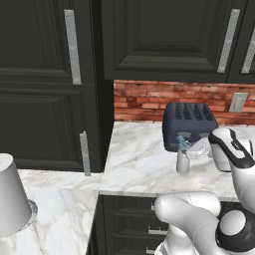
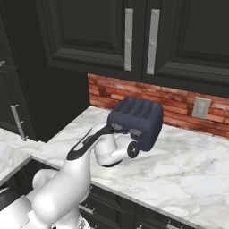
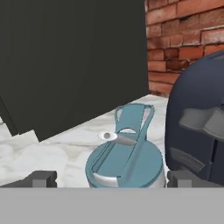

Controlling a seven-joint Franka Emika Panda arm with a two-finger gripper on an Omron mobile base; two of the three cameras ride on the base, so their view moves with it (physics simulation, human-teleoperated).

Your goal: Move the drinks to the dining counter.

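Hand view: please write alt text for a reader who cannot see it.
The open gripper straddles the light-blue cap of a grey metal bottle on a white marble worktop. A dark blue-grey toaster stands beside it, before a red brick wall.

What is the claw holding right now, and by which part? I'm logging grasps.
Nothing is held. The claw stands open, its fingertips on either side of the metal bottle's light-blue cap, not closed on it.

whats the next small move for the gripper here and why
Probably lower a little further, then close. In the hand view the open gripper sits with one fingertip on each side of the metal bottle's light-blue cap, so it looks centred but grips nothing yet. The toaster stands close beside the bottle, so the descent should stay straight.
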